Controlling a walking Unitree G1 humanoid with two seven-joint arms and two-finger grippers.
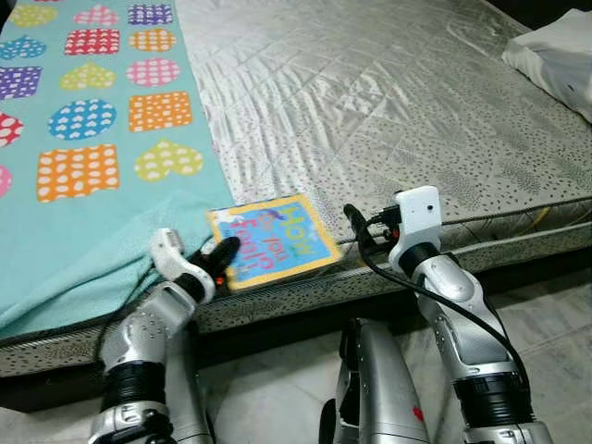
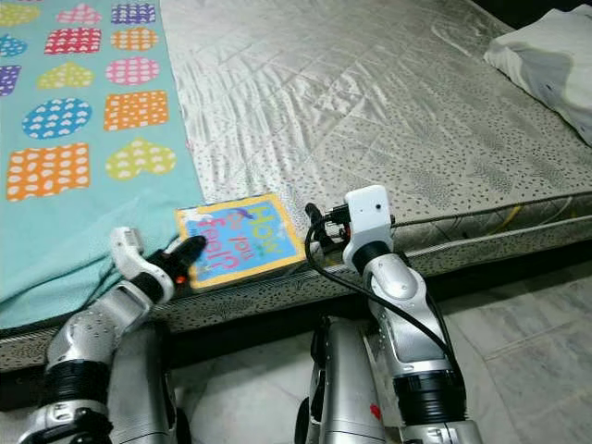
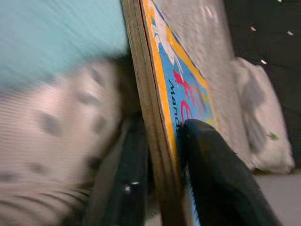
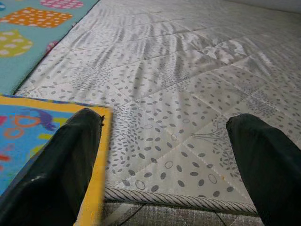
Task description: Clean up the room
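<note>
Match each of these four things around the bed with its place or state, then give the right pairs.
Things:
1. book
2. blanket
3. pillow
4. right end effector

Places or states:
A. at the mattress's far right
B. open over bare mattress
C. spread over the mattress's left part
D. at the mattress's near edge, clamped by the left end effector

Pairs: 1-D, 2-C, 3-A, 4-B

Big bed [image 1: 388,102] w/ quilted silver-grey mattress, small dark speckle print, piped edge along the near side. Teal blanket [image 1: 83,185] over its left part, w/ dotted hearts & squares in pink, orange, blue, purple, yellow. White pillow [image 1: 555,55] at far right corner. Pale tiled floor [image 1: 546,324] below. Even indoor light.
</note>
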